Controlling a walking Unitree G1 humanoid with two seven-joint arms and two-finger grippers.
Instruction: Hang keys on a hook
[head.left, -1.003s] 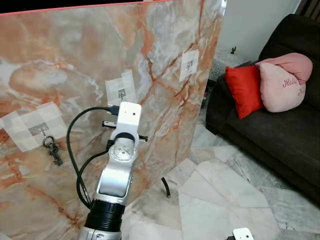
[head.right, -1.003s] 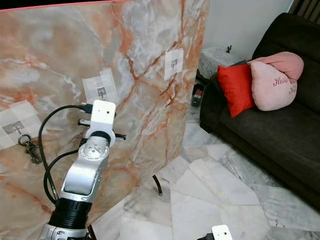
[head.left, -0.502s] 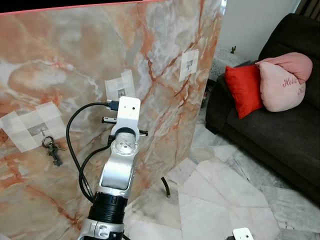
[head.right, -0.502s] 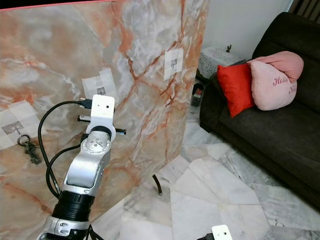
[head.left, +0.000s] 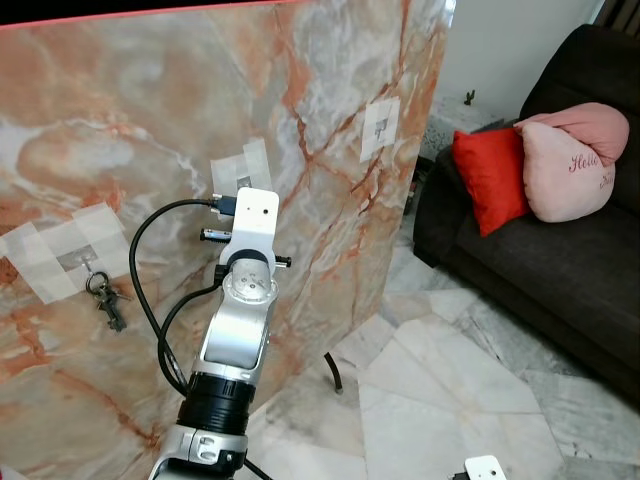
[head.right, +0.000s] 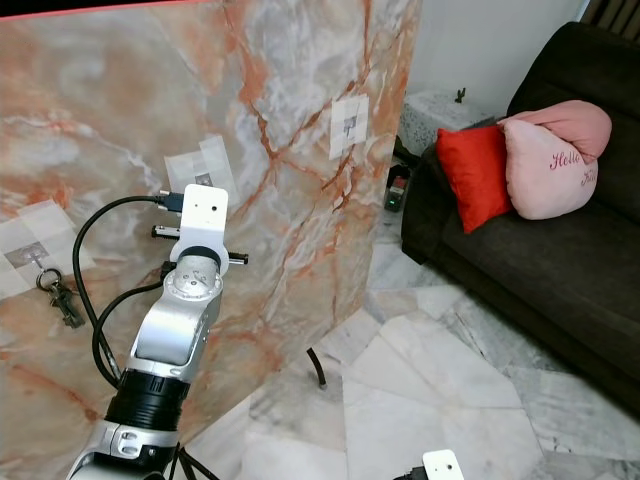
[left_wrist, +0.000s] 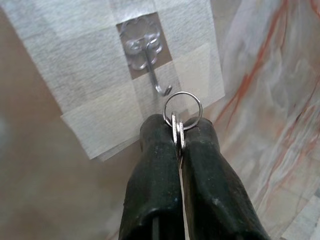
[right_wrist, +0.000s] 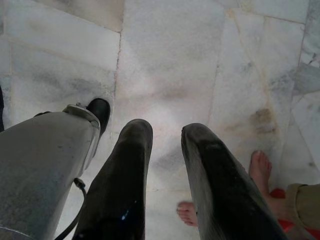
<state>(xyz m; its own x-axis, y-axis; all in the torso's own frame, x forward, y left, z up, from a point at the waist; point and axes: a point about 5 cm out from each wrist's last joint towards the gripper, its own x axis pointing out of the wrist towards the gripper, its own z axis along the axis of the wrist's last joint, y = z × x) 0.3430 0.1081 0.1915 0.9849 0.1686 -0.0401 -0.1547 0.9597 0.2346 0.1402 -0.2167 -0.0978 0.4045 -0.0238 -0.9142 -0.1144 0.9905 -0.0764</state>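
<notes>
1. A tall marble panel (head.left: 120, 130), orange and grey veined, takes up the left and centre of the head views. A dark sofa (head.left: 560, 250) stands at the right on a pale marble floor (head.left: 450, 380).

2. On the sofa lie a red cushion (head.left: 488, 180) and a pink pillow (head.left: 575, 165). The pillow's script starts "Hello"; I cannot read the rest.

3. My left arm reaches up from the lower centre of the frame toward a taped patch (head.left: 240, 175) on the panel.

4. At the left edge, a second patch carries a hook with another bunch of keys (head.left: 105, 300) already hanging.

5. In the left wrist view my left tool (left_wrist: 179, 142) is clamped tight on the keys (left_wrist: 178, 131). Their ring (left_wrist: 183, 111) stands up clear above the fingertips.

6. The hook (left_wrist: 152, 65) lies just beyond the ring, up and to the left in that frame. Its shank runs down the patch, and its upturned tip almost meets the ring's rim. I judge the ring must rise over that tip and then drop.

7. My right tool (right_wrist: 165, 145) hangs idle over the floor, its fingers parted and holding nothing. A person's bare feet (right_wrist: 260, 170) show at the lower right of that frame.
</notes>
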